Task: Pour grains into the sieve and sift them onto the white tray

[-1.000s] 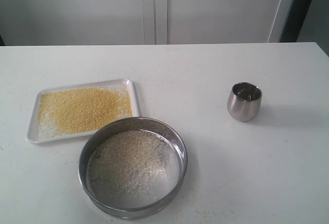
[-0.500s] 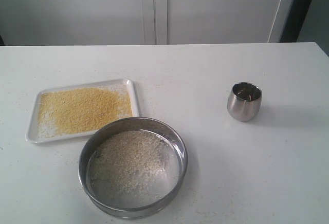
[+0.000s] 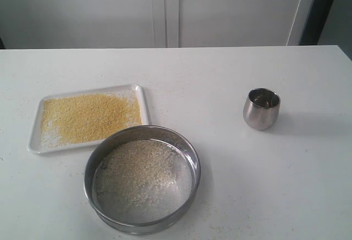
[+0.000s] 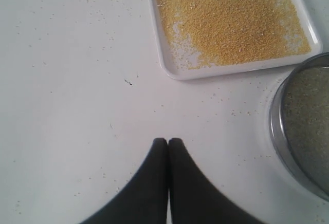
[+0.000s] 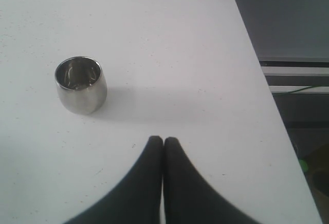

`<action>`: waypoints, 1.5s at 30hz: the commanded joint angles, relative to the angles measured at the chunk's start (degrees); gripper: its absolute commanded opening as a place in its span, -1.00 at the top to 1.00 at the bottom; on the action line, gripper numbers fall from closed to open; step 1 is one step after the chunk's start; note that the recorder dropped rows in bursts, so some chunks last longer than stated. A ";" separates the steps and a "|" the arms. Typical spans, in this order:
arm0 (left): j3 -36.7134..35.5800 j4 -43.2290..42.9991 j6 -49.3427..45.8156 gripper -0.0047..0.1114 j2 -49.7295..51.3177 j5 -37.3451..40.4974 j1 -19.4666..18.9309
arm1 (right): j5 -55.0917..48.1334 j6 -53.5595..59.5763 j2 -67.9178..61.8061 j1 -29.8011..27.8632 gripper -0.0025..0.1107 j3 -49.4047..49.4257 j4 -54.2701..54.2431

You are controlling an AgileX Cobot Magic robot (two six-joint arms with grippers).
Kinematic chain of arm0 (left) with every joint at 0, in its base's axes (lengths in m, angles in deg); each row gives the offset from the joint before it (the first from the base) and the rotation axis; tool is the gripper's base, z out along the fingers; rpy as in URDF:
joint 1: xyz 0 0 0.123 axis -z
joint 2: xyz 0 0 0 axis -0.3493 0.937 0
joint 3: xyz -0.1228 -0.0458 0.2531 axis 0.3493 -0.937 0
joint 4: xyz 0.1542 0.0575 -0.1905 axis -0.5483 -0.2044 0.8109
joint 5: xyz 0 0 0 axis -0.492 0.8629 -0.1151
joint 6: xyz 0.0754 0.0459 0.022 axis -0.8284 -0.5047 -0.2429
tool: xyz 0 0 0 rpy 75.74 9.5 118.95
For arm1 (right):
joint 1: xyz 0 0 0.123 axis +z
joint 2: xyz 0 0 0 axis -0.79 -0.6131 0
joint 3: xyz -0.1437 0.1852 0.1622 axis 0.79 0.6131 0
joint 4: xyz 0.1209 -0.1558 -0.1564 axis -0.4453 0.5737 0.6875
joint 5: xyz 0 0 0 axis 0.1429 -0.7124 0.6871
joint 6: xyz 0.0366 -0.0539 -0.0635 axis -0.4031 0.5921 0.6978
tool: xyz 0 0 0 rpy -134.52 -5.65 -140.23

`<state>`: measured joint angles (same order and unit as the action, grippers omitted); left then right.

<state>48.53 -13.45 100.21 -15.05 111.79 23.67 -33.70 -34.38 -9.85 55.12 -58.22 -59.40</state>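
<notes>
Plainly, the left tool (image 4: 168,142) and right tool (image 5: 163,140) are each fully closed, holding nothing.

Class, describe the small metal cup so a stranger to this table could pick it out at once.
Start with the white table. Seen in the exterior view, its left side holds a white tray of yellow grains and a wide, shallow sieve; the cup stands alone on the right side. It is the only small, rounded, shiny steel vessel, far narrower than the sieve.
</notes>
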 commanded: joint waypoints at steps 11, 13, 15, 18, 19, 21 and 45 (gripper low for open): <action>-0.25 -0.06 -0.39 0.92 -0.40 0.02 -0.24 | 0.52 -0.29 0.07 -0.30 0.96 0.17 -0.09; -0.31 -0.82 -0.53 0.92 -0.40 0.00 -0.50 | 0.52 -0.29 0.07 -0.30 0.96 0.17 -0.09; -0.40 -0.80 -0.53 0.92 -0.45 0.16 -0.89 | 0.52 -0.29 0.07 -0.30 0.96 0.17 -0.09; -0.65 -0.80 -0.53 0.92 -1.47 0.16 -1.94 | 0.52 -0.29 0.07 -0.30 0.96 0.17 -0.09; -0.91 -0.80 -0.53 0.92 -1.97 0.28 -2.50 | 0.52 -0.29 0.07 -0.30 0.96 0.17 -0.09; -2.01 -0.80 -0.53 0.92 -3.47 0.14 -3.26 | 0.52 -0.29 0.07 -0.30 0.96 0.17 -0.09; -26.98 -5.46 -0.53 0.92 -28.65 -15.05 -4.06 | 0.52 -0.29 0.07 -0.30 0.96 0.17 -0.09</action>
<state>23.92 -18.56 99.76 -41.32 98.94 19.80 -33.70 -34.38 -9.85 55.12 -58.22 -59.41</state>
